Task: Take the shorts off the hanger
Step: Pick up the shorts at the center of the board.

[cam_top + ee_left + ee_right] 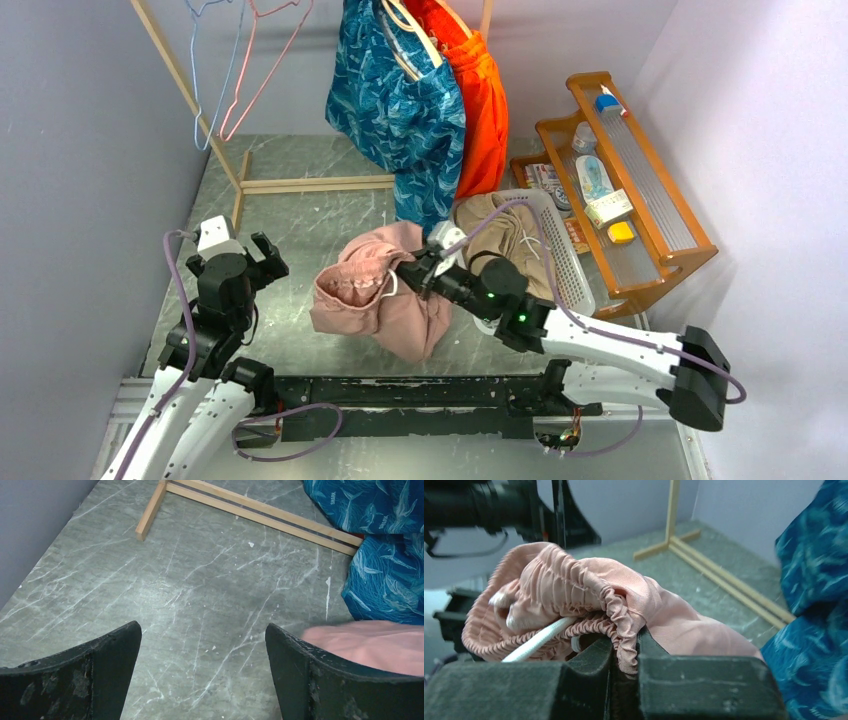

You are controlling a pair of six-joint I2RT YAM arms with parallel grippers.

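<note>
The dusty pink shorts (375, 300) hang bunched above the table. My right gripper (410, 268) is shut on their gathered waistband (624, 625), with the white cord (536, 640) just left of the jaws. The blue patterned shorts (400, 110) and the orange shorts (482, 110) hang from a pale hanger (415, 45) on the rack. The tan shorts (505, 225) lie in a white basket (570, 270). My left gripper (265, 260) hovers open over bare table to the left of the pink shorts (370, 642), with nothing between its fingers (110, 650).
A wooden rack frame (310, 183) stands at the back, with two bare wire hangers (235, 70) on its left. A wooden shelf (625, 190) with small items fills the right side. Walls close in on the left and right.
</note>
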